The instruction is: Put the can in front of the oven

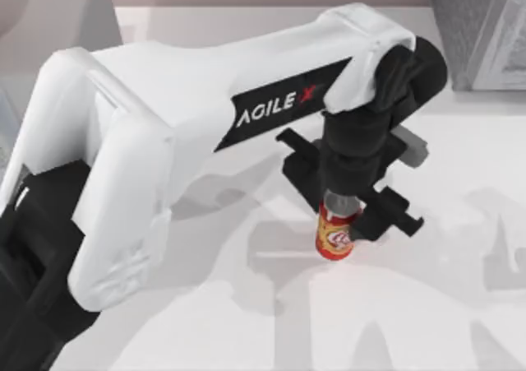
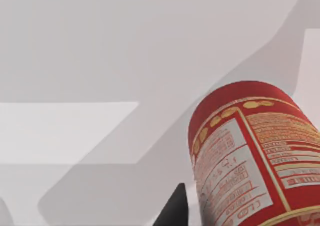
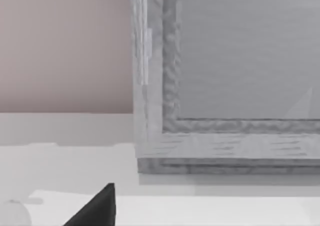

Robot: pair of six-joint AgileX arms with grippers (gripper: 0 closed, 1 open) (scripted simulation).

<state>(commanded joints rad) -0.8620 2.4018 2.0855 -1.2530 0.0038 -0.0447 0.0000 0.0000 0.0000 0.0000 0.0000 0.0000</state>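
The red can stands upright near the middle of the white table, its silver top tucked under my left gripper. That gripper comes down from above and is shut on the can's upper part. In the left wrist view the can looms close, with its printed label facing the camera and one black fingertip beside it. I cannot tell whether the can's base touches the table. The oven is in view. One black fingertip of my right gripper shows in the right wrist view.
The oven, a darker speckled grey box with a white printed side, stands at the table's far right corner; its framed face is close in the right wrist view. My left arm's white body covers the table's left half.
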